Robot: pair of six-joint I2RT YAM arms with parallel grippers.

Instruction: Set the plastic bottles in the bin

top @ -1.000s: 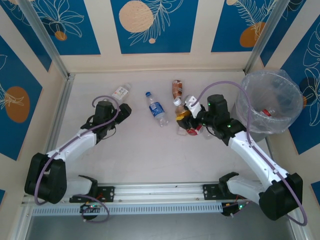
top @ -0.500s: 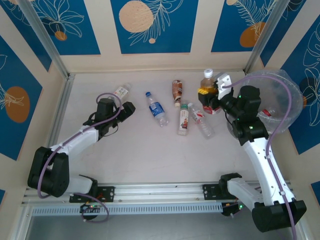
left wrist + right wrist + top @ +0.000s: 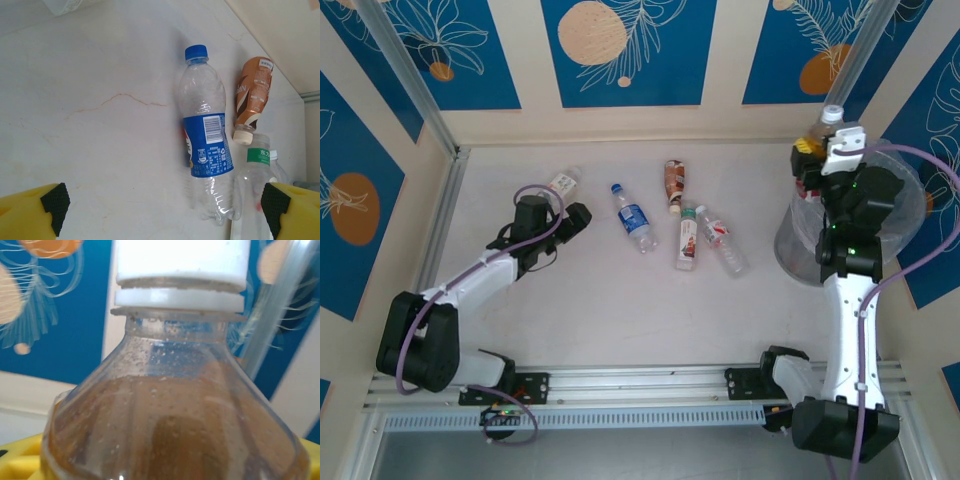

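**Right hand.** In the overhead view the right hand (image 3: 822, 156) sits at the upper right of the frame, closed on a white-capped bottle (image 3: 832, 117). The bottle stands upright, cap uppermost, at the upper left rim of the bin (image 3: 790, 242). The right wrist view shows this bottle (image 3: 175, 415) close up: clear plastic, brown liquid filling the shoulder, with droplets on the inner wall above the liquid.

**Left hand.** The left hand (image 3: 576, 222) sits left of centre in the overhead view, jaws wide apart and holding nothing. In the left wrist view its yellow fingers (image 3: 27, 216) with black pads occupy the two lower corners, with bare desk (image 3: 90, 150) and the lower ends of two bottles between them.

**Bottles on the desk.** All five lie on their sides.
- White-labelled bottle (image 3: 560, 183): upper left, just beyond the left hand.
- Blue-labelled bottle (image 3: 633, 218): centre, blue cap pointing to the top of the frame. In the left wrist view it lies directly ahead of the open jaws (image 3: 205, 145).
- Brown bottle (image 3: 674, 180): above and right of the blue-labelled one.
- Green-topped bottle (image 3: 687, 238): just below the brown bottle.
- Red-labelled clear bottle (image 3: 722, 240): beside the green-topped one, angled towards the lower right.

**Bin.** Round, lined with a crinkly clear bag, at the right edge of the desk, well apart from the five lying bottles.
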